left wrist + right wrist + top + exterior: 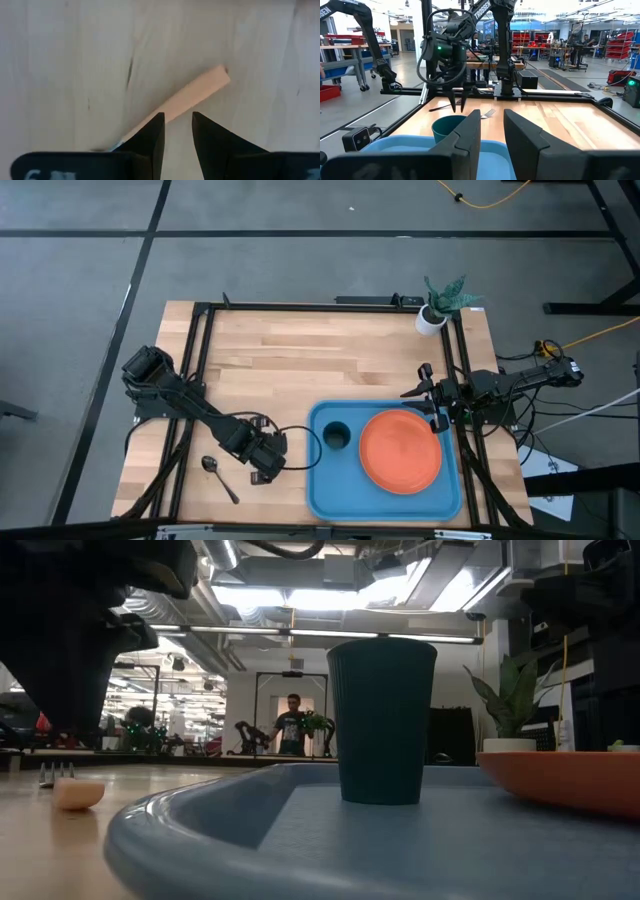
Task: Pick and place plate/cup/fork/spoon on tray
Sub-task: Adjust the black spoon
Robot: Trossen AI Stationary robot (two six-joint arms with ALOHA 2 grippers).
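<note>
The blue tray point(325, 490) lies on the wooden surface point(300, 350) near its front edge, toward the right front corner. Inside the tray the orange plate point(400, 451) fills the right part, and the dark teal cup point(335, 436) stands upright in the left part, close to the tray's left rim and apart from the plate. From the level of the surface, the cup point(381, 720) is upright on the tray floor point(300, 840) and the plate's rim point(565, 780) shows beside it.

The left tool point(268, 463) is low over the surface, just beside the left rim of the tray. Its fingers point(150, 135) are released, with a small gap between them, and the light orange handle of the fork point(192, 92) lies flat on the wood, passing under one finger. The fork point(70, 788) rests on the surface outside the tray.

The spoon point(219, 477) lies on the surface near the front left corner, well apart from the tray, with its bowl toward the left edge.

The right tool point(432, 405) is at the right edge of the surface, by the back right corner of the tray, and its fingers point(465, 140) stand apart, holding nothing. A white pot with a green plant point(440, 305) stands in the back right corner.
</note>
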